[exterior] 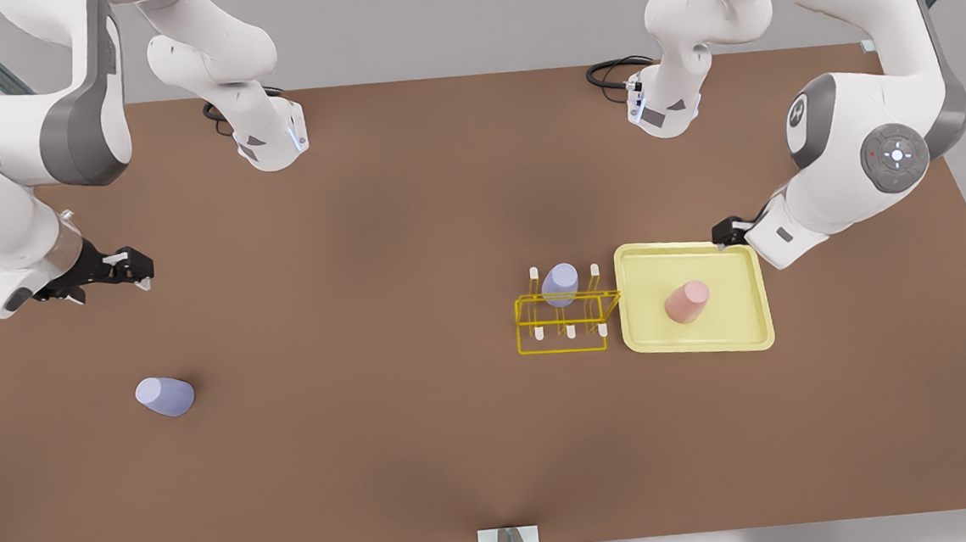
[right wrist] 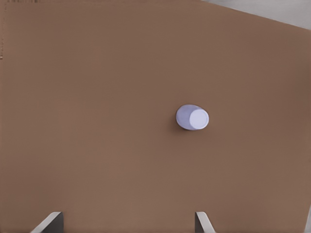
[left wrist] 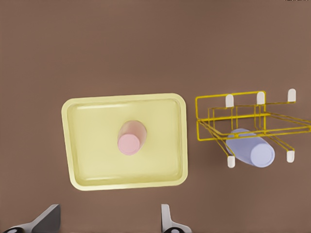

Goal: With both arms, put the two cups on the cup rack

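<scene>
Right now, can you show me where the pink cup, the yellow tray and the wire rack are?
pink cup [exterior: 687,301], front view, on its side wall.
yellow tray [exterior: 648,315], front view, on a bare part of its floor, beside the cup.
wire rack [exterior: 562,350], front view, on its lower front wire.

The pink cup [exterior: 687,302] stands upside down on a flat yellow tray [exterior: 649,336]. One pale purple cup [exterior: 559,283] sits on the yellow wire cup rack [exterior: 561,323] beside it. Another purple cup [exterior: 165,395] stands far away on the table.
</scene>
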`<state>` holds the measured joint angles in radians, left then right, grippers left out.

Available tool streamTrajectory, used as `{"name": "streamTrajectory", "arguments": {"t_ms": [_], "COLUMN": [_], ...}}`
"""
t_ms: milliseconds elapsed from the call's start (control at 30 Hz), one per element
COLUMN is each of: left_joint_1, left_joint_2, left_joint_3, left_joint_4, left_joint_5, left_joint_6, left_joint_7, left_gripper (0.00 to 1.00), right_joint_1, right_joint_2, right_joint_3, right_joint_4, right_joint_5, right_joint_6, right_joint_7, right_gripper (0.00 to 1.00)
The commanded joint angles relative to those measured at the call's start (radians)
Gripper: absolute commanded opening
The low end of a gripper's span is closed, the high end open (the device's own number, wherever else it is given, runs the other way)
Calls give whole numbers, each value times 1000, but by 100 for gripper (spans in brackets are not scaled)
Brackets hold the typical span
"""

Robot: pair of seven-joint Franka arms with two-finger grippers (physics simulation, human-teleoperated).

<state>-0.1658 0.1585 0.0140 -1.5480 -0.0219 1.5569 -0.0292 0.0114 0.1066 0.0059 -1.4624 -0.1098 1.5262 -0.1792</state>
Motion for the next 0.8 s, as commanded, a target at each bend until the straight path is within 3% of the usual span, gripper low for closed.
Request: {"name": "streamTrajectory", "arguments": {"t_ms": [0,67,133,200,367,533,767], "left_joint_1": [0,-3,-20,-23,-17,-11,8], "left_joint_2": [-1,9,24,59,168,165,148], "left_joint_3": [3,12,11,11,11,14,27], "left_joint_4": [0,-77,-360,-474,-475,-501,-555], "left_joint_5": [0,-1,-1,-7,-4,-3,-1], "left_joint_6": [15,90,520,773,871,870,864], "left_joint_7": [0,2,0,0,6,6,6], "left_gripper": [100,100,100,100,100,100,100], "right_joint_1": [-5,-11,-91,-166,-235,-246,-248], "right_joint_2": [1,39,244,361,530,484,525], "right_joint_3": [-1,-7,-21,-21,-21,-12,-14], "right_joint_4": [0,26,143,151,143,-136,-177], "right_joint_5": [2,7,9,7,32,28,28], "right_joint_6": [3,14,61,209,434,776,779], "right_joint_7": [-17,-28,-74,-112,-114,-114,-117], "right_gripper": [100,100,100,100,100,100,100]}}
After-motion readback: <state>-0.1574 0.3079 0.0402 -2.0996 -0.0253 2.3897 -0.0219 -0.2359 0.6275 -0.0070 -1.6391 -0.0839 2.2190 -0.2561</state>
